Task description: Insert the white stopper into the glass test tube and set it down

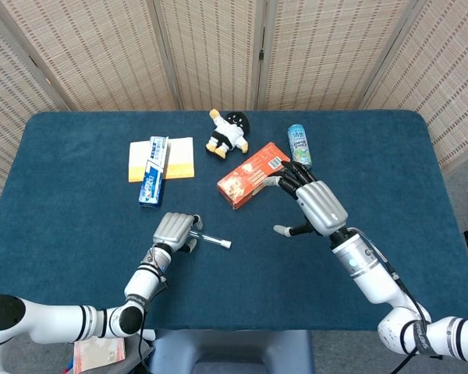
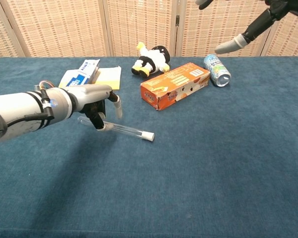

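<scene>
The glass test tube lies on the blue table, slanting toward the right. The white stopper sits in its right end. My left hand hovers over the tube's left end. Its forefinger is lifted clear of the glass, and the thumb still touches the tube. My right hand is raised above the table near the orange box, fingers spread and empty. The chest view shows only its fingers at the top right.
An orange box lies behind the tube, with a drink can to its right. A plush toy lies further back. A toothpaste box rests on a yellow pad at the left.
</scene>
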Action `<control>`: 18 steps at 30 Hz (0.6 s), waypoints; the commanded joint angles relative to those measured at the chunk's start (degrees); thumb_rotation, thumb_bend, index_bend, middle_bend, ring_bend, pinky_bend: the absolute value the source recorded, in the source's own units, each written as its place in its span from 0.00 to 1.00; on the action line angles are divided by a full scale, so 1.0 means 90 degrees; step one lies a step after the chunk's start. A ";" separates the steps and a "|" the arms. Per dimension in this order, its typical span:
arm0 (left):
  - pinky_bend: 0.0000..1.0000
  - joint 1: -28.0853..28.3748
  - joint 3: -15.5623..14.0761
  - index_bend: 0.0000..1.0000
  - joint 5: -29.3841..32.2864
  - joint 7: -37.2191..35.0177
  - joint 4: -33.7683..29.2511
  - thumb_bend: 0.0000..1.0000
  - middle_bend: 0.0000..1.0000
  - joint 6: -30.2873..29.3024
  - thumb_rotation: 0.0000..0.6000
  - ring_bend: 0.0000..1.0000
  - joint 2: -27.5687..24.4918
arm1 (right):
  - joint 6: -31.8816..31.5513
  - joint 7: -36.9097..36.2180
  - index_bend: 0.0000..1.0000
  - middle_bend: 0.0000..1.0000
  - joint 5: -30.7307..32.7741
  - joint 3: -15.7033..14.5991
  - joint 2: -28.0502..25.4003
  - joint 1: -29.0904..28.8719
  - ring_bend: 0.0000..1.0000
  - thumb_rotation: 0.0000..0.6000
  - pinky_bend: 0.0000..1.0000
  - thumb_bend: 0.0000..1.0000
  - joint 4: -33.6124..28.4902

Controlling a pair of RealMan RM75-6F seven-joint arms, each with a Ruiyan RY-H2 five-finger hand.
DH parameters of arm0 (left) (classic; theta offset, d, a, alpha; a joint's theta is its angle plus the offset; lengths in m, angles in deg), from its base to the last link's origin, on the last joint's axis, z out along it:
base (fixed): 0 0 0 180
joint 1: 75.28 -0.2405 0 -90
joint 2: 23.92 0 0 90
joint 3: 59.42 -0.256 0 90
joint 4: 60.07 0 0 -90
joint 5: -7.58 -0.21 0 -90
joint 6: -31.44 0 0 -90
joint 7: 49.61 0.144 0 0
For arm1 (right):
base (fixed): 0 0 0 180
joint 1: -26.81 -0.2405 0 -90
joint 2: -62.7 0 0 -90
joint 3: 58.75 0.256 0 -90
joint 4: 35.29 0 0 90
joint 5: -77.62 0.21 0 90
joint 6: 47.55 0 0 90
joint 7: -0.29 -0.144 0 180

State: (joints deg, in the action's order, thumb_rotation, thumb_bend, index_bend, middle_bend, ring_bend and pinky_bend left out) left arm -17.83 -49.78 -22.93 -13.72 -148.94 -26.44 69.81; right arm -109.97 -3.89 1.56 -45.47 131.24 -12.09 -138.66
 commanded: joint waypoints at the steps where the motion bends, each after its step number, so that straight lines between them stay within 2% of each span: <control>1: 1.00 -0.0196 -0.0001 0.33 -0.0165 -0.0175 -0.0428 0.38 1.00 -0.0113 1.00 1.00 -0.0356 | -0.0034 0.0091 0.20 0.19 0.0011 -0.0048 -0.0184 0.0103 0.00 1.00 0.00 0.05 -0.0030; 4: 1.00 -0.0581 -0.0009 0.33 -0.0545 -0.0670 -0.1015 0.38 1.00 -0.0288 1.00 1.00 -0.0891 | -0.0094 0.0200 0.20 0.19 -0.0045 -0.0201 -0.0464 0.0295 0.00 1.00 0.00 0.09 -0.0069; 6: 1.00 -0.0877 -0.0046 0.32 -0.0886 -0.1042 -0.1313 0.38 0.99 -0.0438 1.00 1.00 -0.1252 | -0.0197 0.0297 0.20 0.19 -0.0066 -0.0302 -0.0627 0.0454 0.00 1.00 0.01 0.16 -0.0066; 9: 1.00 -0.1394 -0.0217 0.33 -0.1570 -0.1571 -0.1584 0.38 0.91 -0.0769 1.00 0.93 -0.1828 | -0.0397 0.0330 0.20 0.22 -0.0071 -0.0451 -0.0829 0.0738 0.04 1.00 0.12 0.27 -0.0024; 13: 0.98 -0.2115 -0.0565 0.35 -0.2673 -0.2091 -0.1419 0.38 0.80 -0.1534 1.00 0.82 -0.2327 | -0.0687 0.0272 0.23 0.28 -0.0185 -0.0687 -0.0925 0.1129 0.13 1.00 0.26 0.38 0.0216; 15: 0.93 -0.2412 -0.0688 0.35 -0.3073 -0.2329 -0.1268 0.38 0.75 -0.1868 1.00 0.76 -0.2467 | -0.0816 0.0266 0.25 0.30 -0.0283 -0.0810 -0.0928 0.1297 0.16 1.00 0.30 0.41 0.0332; 18: 0.80 -0.2856 -0.0887 0.35 -0.3616 -0.2661 -0.0980 0.38 0.68 -0.2316 1.00 0.66 -0.2682 | -0.1037 0.0210 0.26 0.31 -0.0453 -0.1005 -0.0976 0.1581 0.17 1.00 0.31 0.42 0.0466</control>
State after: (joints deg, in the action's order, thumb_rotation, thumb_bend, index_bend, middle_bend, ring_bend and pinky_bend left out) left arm -39.34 -55.33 -50.89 -34.08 -160.01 -43.08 48.62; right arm -118.27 -1.69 -1.62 -53.55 122.78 0.98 -135.26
